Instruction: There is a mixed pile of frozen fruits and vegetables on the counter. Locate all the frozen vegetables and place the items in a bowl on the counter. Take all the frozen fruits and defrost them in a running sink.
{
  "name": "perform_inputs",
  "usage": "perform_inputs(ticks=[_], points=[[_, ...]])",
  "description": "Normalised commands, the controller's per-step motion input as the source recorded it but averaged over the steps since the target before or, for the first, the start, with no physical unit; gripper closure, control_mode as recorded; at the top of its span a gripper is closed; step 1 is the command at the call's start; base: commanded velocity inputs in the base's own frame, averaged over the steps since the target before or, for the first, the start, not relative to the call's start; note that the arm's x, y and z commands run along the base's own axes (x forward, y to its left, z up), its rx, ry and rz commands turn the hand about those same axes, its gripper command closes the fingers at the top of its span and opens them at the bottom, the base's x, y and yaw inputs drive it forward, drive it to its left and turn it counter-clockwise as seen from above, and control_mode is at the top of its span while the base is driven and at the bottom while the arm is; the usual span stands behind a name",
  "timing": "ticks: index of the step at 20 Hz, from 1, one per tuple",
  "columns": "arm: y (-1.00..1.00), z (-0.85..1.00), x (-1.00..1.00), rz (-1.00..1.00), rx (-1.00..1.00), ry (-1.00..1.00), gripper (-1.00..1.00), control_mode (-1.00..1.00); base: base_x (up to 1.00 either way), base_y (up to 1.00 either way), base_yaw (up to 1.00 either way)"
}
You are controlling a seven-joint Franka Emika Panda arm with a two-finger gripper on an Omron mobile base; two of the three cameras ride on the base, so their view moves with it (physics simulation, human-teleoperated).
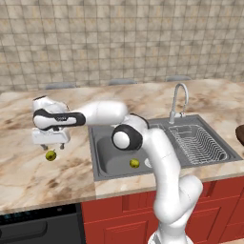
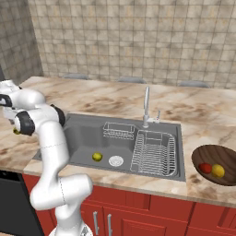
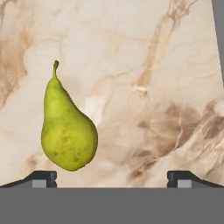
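wall: beige tile backsplash (image 1: 119, 38) | cabinets: red fronts (image 2: 152, 212) | appliance: black front (image 1: 38, 228) lower left

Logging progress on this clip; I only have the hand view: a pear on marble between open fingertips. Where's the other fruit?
Observer: The other fruit lies in the sink, near the drain.
Operator: And the vegetables?
Observer: The red item and yellow-orange item both sit in the bowl, right of the sink.
Operator: Where's the end effector?
Observer: The end effector hangs just above the pear, left of the sink.
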Motion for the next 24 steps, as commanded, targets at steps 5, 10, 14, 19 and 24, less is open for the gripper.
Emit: perform_inputs(ticks=[5,10,14,19,24], points=[[0.43,-0.10,0.31,-0.01,0.00,-0.02,-1.00,-1.00,0.00,0.00,0.00],[0.37,-0.20,0.28,0.00,0.01,-0.02,-1.00,-1.00,0.00,0.00,0.00],[-0.30,-0.22,0.03,0.00,0.00,0.13,-1.00,-1.00,0.00,0.00,0.00],[-0.31,-0.06,0.01,0.00,0.00,0.25,-1.00,-1.00,0.00,0.00,0.00],[0.03,-0.37,-0.08,0.00,0.00,0.11,-1.00,-1.00,0.00,0.00,0.00]])
